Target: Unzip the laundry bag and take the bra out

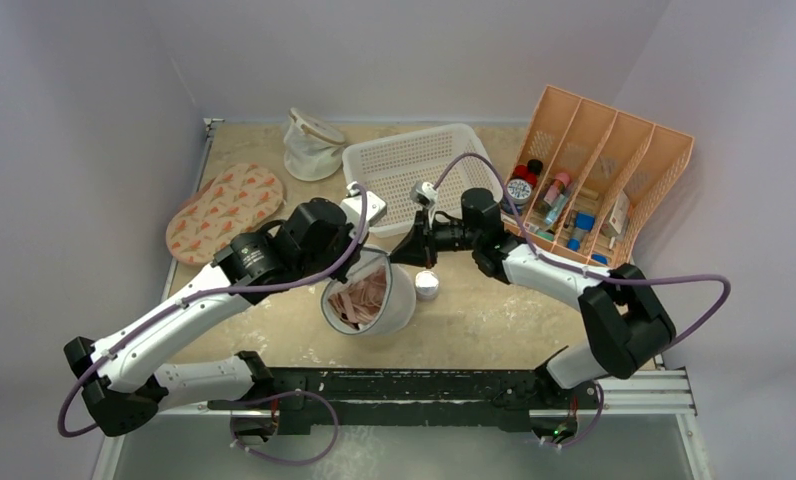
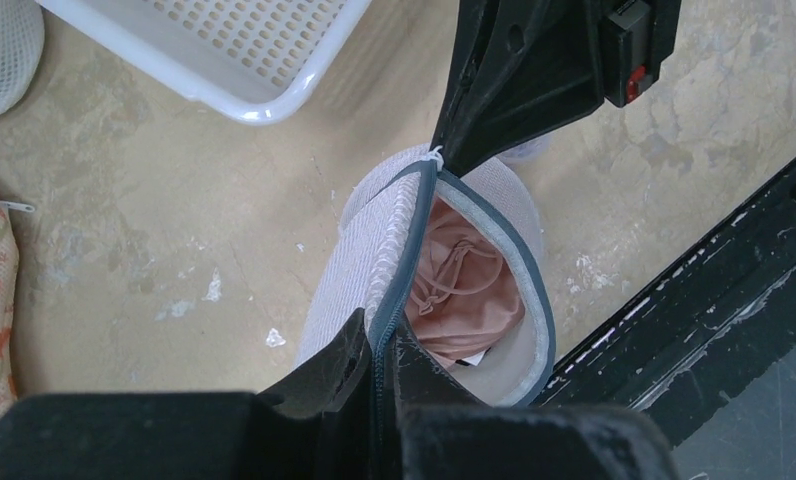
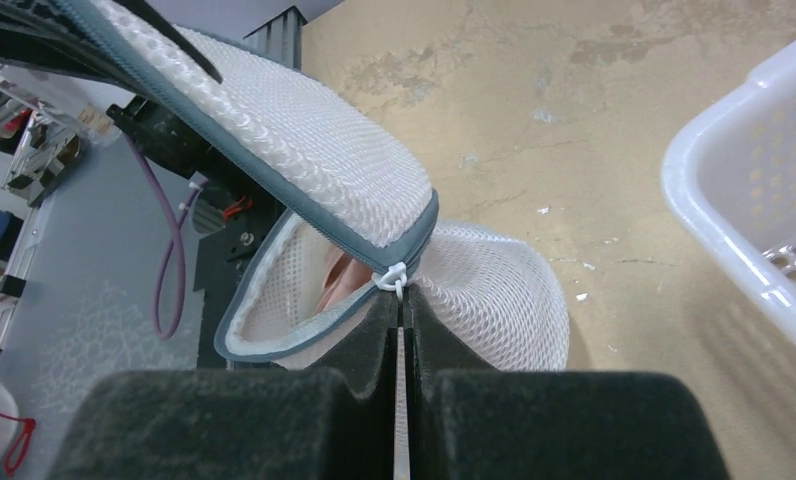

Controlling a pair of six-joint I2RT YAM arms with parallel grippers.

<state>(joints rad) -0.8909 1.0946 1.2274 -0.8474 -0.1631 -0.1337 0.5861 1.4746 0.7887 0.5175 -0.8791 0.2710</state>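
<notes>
While sideways, laundry bag (image 1: 402,298) mouth nearward

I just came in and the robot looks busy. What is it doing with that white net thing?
Two robot arms are opening a round white mesh laundry bag with a grey-blue zipper rim. The left claw is shut on one side of the rim. The right claw pinches the small white zipper pull on the opposite side. The bag gapes open between them, and a pink padded bra shows inside. It has not been taken out yet.
</notes>
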